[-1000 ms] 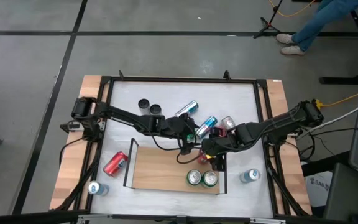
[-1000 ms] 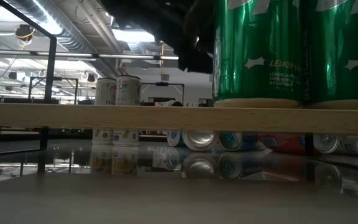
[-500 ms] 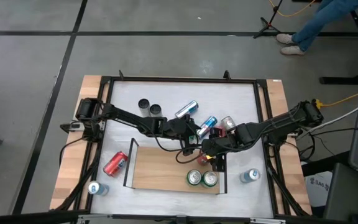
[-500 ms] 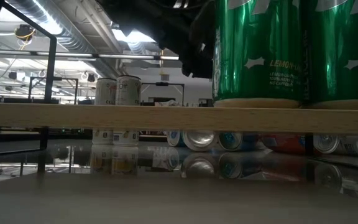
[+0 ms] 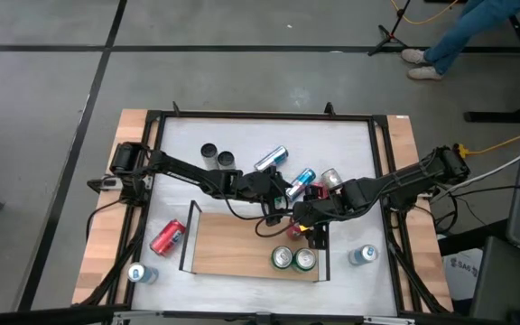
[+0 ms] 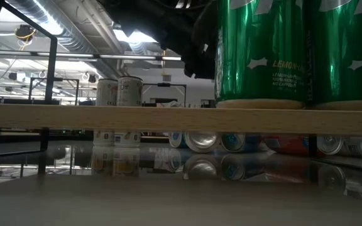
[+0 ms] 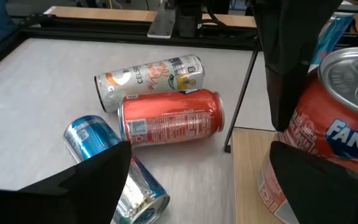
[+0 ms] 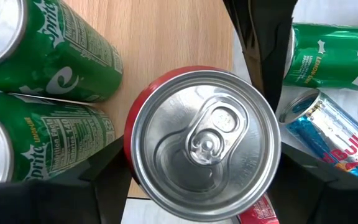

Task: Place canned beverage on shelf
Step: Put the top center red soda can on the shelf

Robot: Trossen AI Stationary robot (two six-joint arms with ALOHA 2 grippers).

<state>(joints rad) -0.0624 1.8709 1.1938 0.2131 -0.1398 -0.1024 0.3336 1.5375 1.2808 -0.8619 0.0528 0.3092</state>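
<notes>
Right pincer [image 5: 312, 227] clamps red Fanta can [image 8: 202, 144] — upright, long axis vertical, over shelf [image 5: 233, 248] back right corner, just behind two green cans [image 5: 293, 259]. Left pincer [image 5: 278, 206] wide, empty, close beside. Judged: lower straight down.

Robotics lab: exposed ceiling ducts [image 6: 74, 31], concrete floor [image 5: 43, 90], cables [image 5: 504, 144].

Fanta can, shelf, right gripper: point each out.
Fanta can [image 8: 205, 143]: right wrist view, centre of its silver lid.
Shelf [image 5: 233, 248]: high view, bare wood left of the two green cans.
Right gripper [image 5: 301, 222]: high view, midway between its fingertips, around the Fanta can.
</notes>
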